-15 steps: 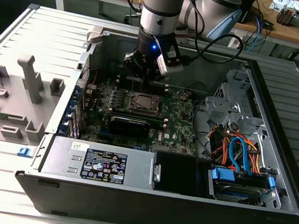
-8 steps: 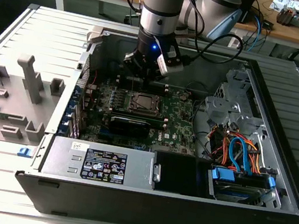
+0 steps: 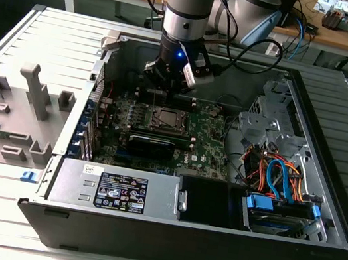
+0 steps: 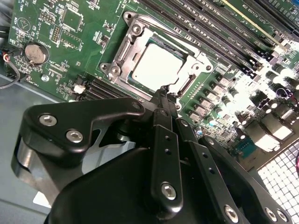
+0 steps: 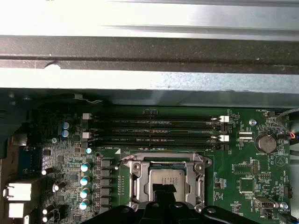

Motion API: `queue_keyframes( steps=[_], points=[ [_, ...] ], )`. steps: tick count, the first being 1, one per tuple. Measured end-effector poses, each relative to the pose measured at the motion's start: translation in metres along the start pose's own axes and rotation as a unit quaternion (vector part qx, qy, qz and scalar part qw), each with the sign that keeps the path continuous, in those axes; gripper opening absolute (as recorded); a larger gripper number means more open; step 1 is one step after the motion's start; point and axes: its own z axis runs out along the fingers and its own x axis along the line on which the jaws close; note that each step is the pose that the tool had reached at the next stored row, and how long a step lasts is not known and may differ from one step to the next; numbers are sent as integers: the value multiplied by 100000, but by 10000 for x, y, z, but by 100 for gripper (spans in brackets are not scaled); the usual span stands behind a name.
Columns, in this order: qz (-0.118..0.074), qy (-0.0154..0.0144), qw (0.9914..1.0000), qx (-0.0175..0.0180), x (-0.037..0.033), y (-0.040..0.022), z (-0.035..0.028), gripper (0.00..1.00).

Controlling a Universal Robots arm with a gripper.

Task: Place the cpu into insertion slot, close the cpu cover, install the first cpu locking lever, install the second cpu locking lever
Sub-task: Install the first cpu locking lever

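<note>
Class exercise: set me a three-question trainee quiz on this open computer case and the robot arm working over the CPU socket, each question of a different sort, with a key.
1. True or false: the cpu already lies in the insertion slot.
2. Multiple choice: in the second wrist view, the gripper is nearest to (A) the round coin battery, (B) the edge of the cpu cover, (C) the long memory slots.
3. Fill in: in the exterior view, the bundle of blue and orange cables lies toward that view's ____ of the socket.

Key: 1 true; 2 B; 3 right.
</note>
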Motion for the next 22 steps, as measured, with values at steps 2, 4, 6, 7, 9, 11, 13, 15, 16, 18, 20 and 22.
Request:
queue_keyframes(
  steps=[2, 4, 6, 7, 9, 11, 13, 15, 16, 18, 20, 22],
  points=[
    [-99, 4, 100000, 3, 0, 0, 0, 11],
    [-203, 6, 100000, -3, 0, 0, 0, 11],
    [-308, 7, 100000, -6, 0, 0, 0, 11],
    [-368, 8, 99999, -5, 0, 0, 0, 11],
    [-469, 14, 99999, -6, 0, 0, 0, 11],
    [-568, 14, 99998, -9, 0, 0, 0, 11],
    [-726, 17, 99997, -13, 0, 0, 0, 11],
    [-1112, 26, 99994, -20, 0, 0, 0, 11],
    [-1331, 29, 99991, -24, 0, 0, 0, 11],
    [-1582, 36, 99987, -30, 0, 0, 0, 11],
    [-1652, 36, 99986, -30, 0, 0, 0, 11],
    [-1728, 37, 99985, -33, 0, 0, 0, 11]
  ],
)
